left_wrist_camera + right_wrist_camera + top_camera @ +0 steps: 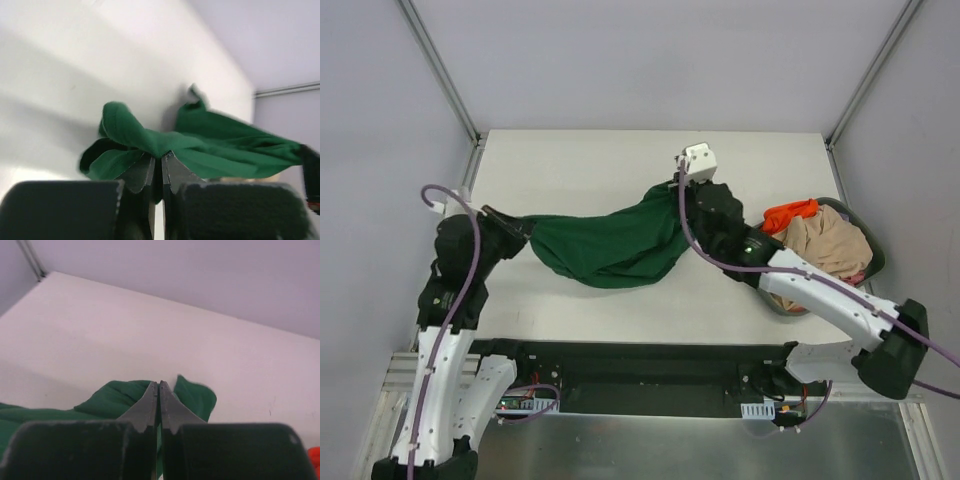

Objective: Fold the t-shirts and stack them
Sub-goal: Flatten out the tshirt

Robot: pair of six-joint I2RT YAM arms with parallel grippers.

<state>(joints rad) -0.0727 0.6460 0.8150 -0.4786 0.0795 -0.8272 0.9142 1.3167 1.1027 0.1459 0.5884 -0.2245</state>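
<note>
A dark green t-shirt [610, 245] hangs stretched between my two grippers over the middle of the table. My left gripper [523, 228] is shut on its left end, where the cloth [150, 140] bunches over the tips. My right gripper [678, 188] is shut on its right end, with green cloth [120, 397] on both sides of the closed tips. Beige [830, 245], orange [790, 213] and a sliver of pink [860, 275] t-shirts lie piled in the basket at the right.
The dark round basket [873, 245] stands at the table's right edge, beside my right arm. The table's far edge and metal frame posts [450, 80] bound the workspace.
</note>
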